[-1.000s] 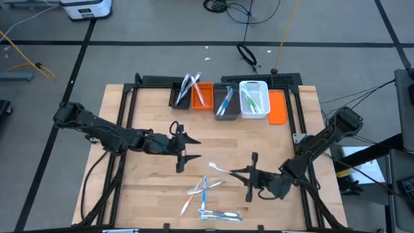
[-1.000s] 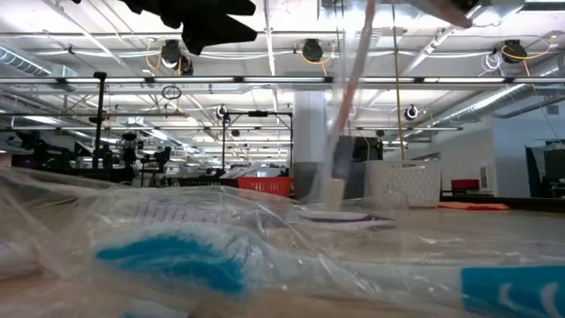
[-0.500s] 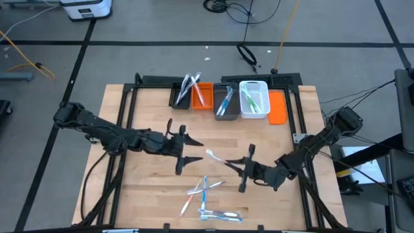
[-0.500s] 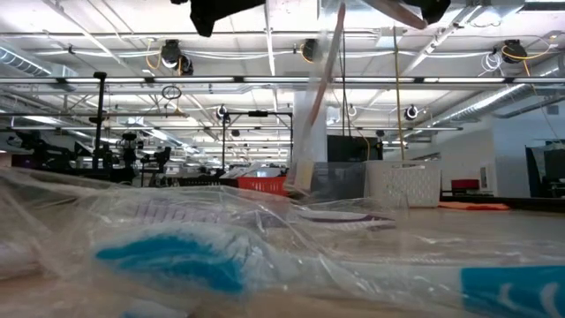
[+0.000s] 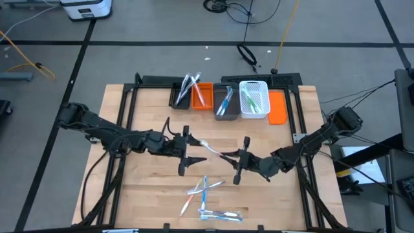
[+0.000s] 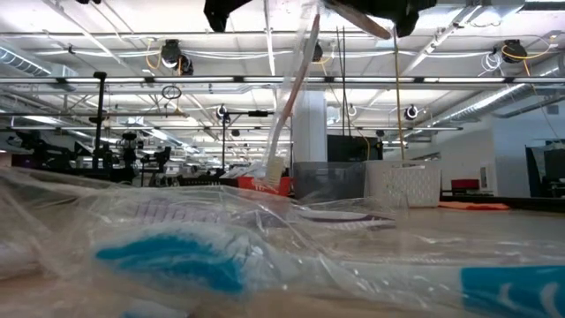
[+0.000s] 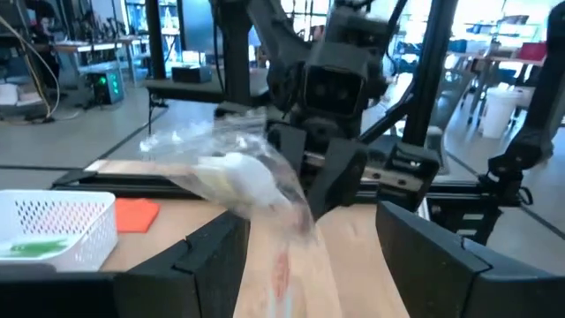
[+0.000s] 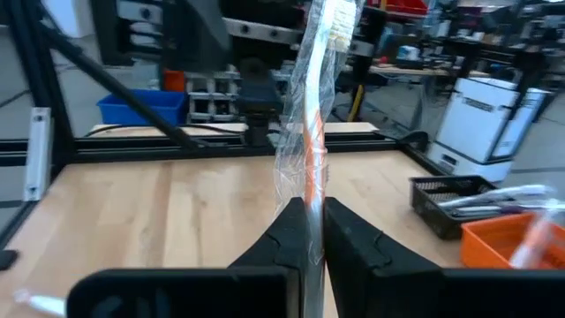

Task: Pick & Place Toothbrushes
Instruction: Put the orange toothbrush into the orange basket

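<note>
Here, mid-table, a wrapped toothbrush with an orange-red handle hangs in the air between the two arms, its long axis running from the right gripper toward the left gripper, the white head end leading toward the left arm; the right wrist view shows it standing straight out from the fingers, which are pinched closed on the handle end. The left gripper, fingers spread wide, sits just beside the head end with the crinkled wrapper between them, apparently ready for a handover. The risk from here, as a judgement: the loose, slippery film could let the brush slide or twist if the left fingers close on wrapper alone, or the brush could drop to the wooden table if the right lets go too soon. More toothbrushes lie in a loose pile near the table's front edge, others already in the bins at the far side
</note>
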`<state>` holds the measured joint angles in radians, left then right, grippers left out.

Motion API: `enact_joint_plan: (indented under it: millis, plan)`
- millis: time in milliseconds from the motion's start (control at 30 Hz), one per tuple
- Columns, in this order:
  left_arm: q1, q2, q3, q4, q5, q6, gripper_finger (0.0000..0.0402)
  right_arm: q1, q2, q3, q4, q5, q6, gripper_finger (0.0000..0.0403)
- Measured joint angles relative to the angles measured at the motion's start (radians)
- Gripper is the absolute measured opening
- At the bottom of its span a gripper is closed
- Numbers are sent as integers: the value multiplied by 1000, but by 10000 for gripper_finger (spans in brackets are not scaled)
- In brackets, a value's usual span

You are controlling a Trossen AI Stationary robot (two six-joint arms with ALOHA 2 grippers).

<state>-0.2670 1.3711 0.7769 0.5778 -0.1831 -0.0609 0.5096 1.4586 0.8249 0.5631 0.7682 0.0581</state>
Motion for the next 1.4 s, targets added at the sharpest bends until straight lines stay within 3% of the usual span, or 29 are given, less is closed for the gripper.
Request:
enact_joint_plan:
  millis: [167,267,367,500,533,733,1133,1400]
  plan:
    - [13,47,0,90,0,-5,244,-12,0,0,17,-41,-18,16]
    - [20,52,0,110,0,-5,216,-12,1,0,16,-41,-22,16]
    - [20,51,0,116,0,-4,148,-12,1,0,13,-41,-26,20]
    - [18,51,0,122,16,6,28,-15,1,0,-2,-66,-21,37]
    - [16,51,0,122,19,6,17,-20,1,0,-6,-82,-18,42]
    - [19,51,0,97,-4,6,6,-30,1,0,-22,-150,-21,56]
    - [43,39,0,50,-4,-17,3,-31,1,0,-46,-144,-45,86]
    - [53,40,-1,16,-1,-29,2,-93,1,0,-42,-118,-71,132]
